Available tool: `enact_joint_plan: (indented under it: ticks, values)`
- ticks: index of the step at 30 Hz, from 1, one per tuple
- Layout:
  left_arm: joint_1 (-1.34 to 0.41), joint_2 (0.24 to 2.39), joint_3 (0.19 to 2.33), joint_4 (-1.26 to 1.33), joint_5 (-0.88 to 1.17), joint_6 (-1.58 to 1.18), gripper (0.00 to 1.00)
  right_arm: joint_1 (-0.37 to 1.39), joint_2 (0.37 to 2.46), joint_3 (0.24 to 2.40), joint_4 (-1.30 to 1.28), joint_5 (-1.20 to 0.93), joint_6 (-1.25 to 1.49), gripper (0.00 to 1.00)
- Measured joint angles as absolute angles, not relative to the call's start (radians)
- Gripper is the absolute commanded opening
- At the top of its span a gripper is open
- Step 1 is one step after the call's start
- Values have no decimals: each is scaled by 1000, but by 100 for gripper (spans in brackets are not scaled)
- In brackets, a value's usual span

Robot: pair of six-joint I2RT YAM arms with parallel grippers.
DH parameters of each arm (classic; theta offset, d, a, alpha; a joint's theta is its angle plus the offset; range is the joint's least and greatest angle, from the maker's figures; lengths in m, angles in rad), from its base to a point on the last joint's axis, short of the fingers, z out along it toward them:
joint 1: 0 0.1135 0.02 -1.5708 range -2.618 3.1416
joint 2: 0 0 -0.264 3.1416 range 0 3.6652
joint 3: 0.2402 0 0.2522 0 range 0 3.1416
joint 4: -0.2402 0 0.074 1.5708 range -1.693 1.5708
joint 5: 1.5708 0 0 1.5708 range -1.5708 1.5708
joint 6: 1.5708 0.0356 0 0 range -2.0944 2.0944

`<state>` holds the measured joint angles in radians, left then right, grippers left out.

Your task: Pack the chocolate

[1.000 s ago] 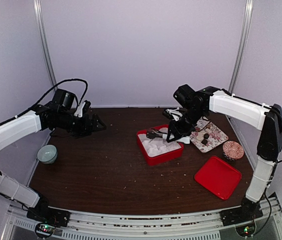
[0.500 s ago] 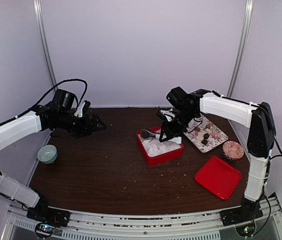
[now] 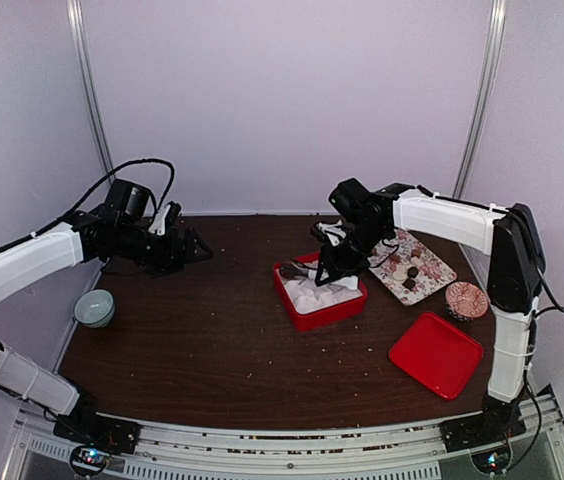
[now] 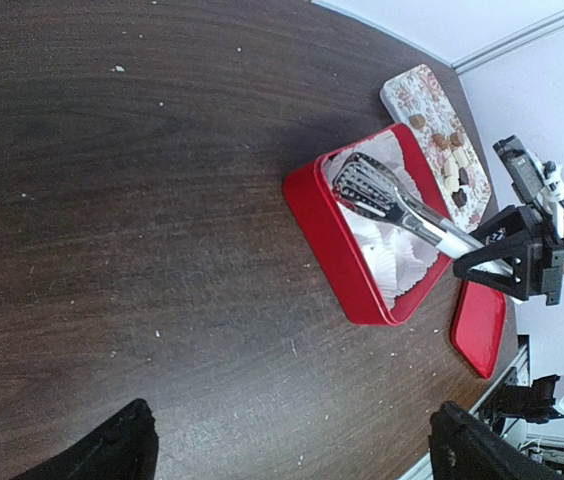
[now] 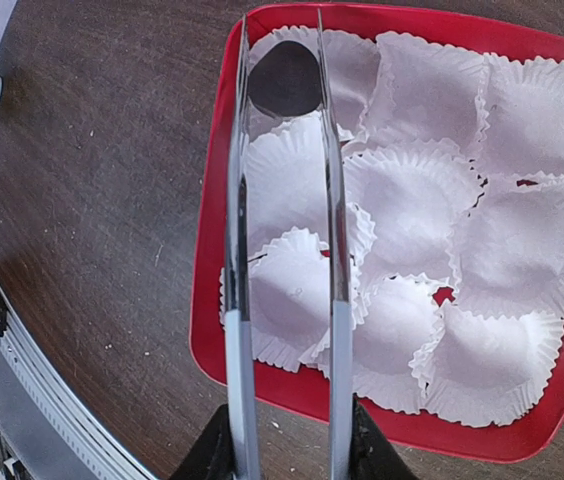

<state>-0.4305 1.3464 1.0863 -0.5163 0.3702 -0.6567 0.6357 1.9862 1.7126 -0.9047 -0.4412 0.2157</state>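
Observation:
My right gripper (image 3: pixel 340 258) is shut on metal tongs (image 5: pixel 334 250). The tongs pinch one dark chocolate (image 5: pixel 284 80) at their tips, just above a white paper cup in the far-left corner of the red box (image 5: pixel 207 250). The box is lined with several empty white paper cups (image 5: pixel 412 200). More chocolates (image 4: pixel 452 150) lie on the flowered tray (image 3: pixel 424 282) to the right of the box (image 3: pixel 322 315). The left wrist view also shows the tongs (image 4: pixel 392 200) over the box (image 4: pixel 332 240). My left gripper (image 3: pixel 187 248) is open and empty, raised over the table's left side.
A red lid (image 3: pixel 436 353) lies at the front right. A round pinkish patterned disc (image 3: pixel 465 300) stands beside the flowered tray. A small pale bowl (image 3: pixel 94 308) sits at the left edge. Crumbs dot the dark wooden table.
My right arm has moved slightly left and down, carrying the tongs and chocolate closer to the box's far-left corner. The left arm has not moved.

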Motion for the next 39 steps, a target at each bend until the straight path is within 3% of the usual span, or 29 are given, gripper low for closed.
enact_joint_plan:
  ticks: [13,24,32,39]
  values:
    - [-430,1349,1087,-517,371,-656,98,636,2009,1718,-885,-441,242,41]
    - [-430,1349,1087,-518,371,-639,98,627,1981,1731,-903,-434,248,39]
    - [-430,1352,1087,-518,387,-610,98,556,1743,1686,-949,-428,240,42]
    - [-430,1377,1099,-525,398,-581,98,427,1513,1504,-979,-408,240,43]
